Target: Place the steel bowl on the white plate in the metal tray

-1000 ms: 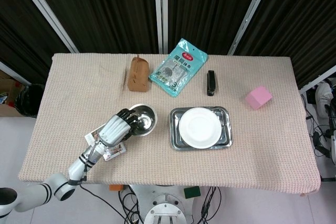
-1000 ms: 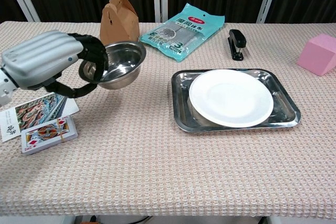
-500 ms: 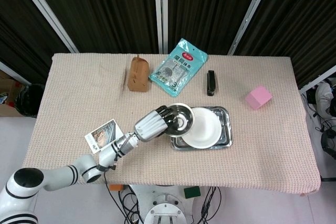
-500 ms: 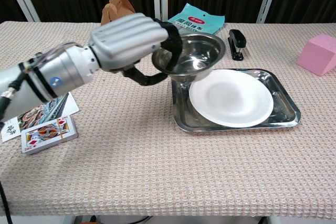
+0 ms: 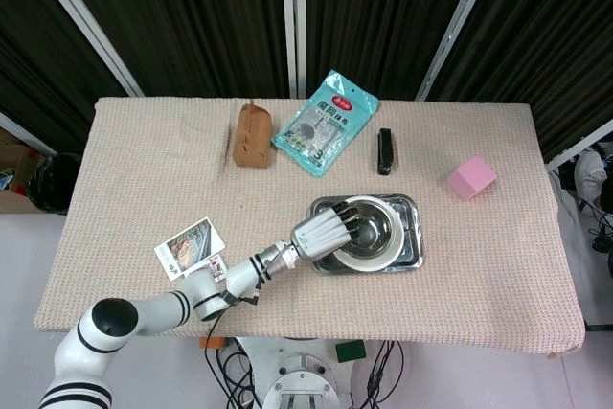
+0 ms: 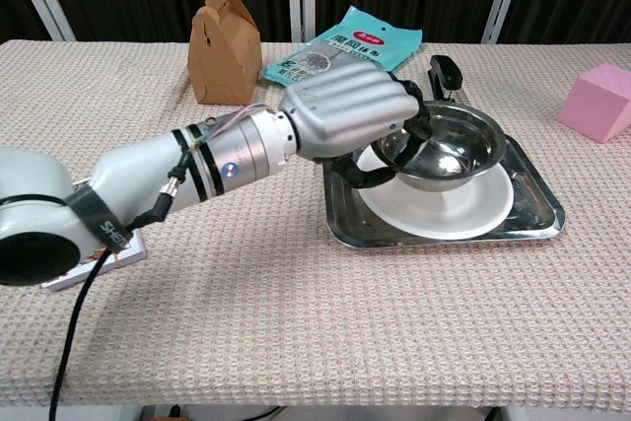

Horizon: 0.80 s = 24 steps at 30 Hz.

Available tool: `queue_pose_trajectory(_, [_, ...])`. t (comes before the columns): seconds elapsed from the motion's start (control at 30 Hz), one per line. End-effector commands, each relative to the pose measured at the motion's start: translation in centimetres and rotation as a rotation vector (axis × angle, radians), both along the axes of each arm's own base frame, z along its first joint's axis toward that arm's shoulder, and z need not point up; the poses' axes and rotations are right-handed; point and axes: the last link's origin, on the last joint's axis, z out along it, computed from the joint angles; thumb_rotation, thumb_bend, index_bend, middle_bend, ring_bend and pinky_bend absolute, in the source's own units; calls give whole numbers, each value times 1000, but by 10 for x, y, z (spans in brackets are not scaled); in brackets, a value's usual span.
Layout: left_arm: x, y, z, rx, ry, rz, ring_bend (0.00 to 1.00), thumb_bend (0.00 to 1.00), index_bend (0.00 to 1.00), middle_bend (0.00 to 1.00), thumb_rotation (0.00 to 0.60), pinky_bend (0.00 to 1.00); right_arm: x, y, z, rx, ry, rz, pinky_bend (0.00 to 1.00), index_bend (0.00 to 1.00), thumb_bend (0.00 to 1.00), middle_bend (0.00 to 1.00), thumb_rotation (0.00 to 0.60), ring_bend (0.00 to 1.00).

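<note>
My left hand point(image 6: 350, 120) point(image 5: 327, 230) grips the left rim of the steel bowl point(image 6: 449, 148) point(image 5: 370, 227), fingers curled over the edge. The bowl sits over the white plate point(image 6: 449, 212) point(image 5: 368, 255), which lies in the metal tray point(image 6: 537, 229) point(image 5: 414, 237) at centre right of the table. Whether the bowl rests on the plate or hangs just above it I cannot tell. My left forearm stretches in from the lower left. The right hand shows in neither view.
A brown paper box point(image 6: 225, 44), a teal packet point(image 6: 340, 54) and a black stapler point(image 6: 445, 75) lie behind the tray. A pink block point(image 6: 597, 102) stands at the far right. Playing cards point(image 5: 191, 247) lie near the front left edge.
My left hand has carried the bowl rightward from well left of the tray to over the white plate.
</note>
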Motion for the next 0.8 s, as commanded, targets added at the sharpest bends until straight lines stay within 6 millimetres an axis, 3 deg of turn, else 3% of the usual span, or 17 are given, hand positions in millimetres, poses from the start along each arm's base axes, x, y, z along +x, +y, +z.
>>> queue_pose_trajectory(0.03, [11,-1,-11,-14,22,-27,232,499,803,402,600,300,-1,0,1,-8,-1,0,0,0,477,0,600,0])
queue_pose_trajectory(0.3, [21,3,-31,-28,70,-32,232,508,808,402,600,300,-1,1,4,-23,-5,0,0,0,476,0,600,0])
queue_pose_trajectory(0.7, [13,8,-31,-5,56,-12,232,509,804,402,600,299,-3,3,5,-19,-7,-2,0,0,474,0,600,0])
queue_pose_trajectory(0.8, [12,8,-31,-5,58,-17,232,505,727,402,600,299,-3,3,5,-22,-7,-3,0,0,473,0,600,0])
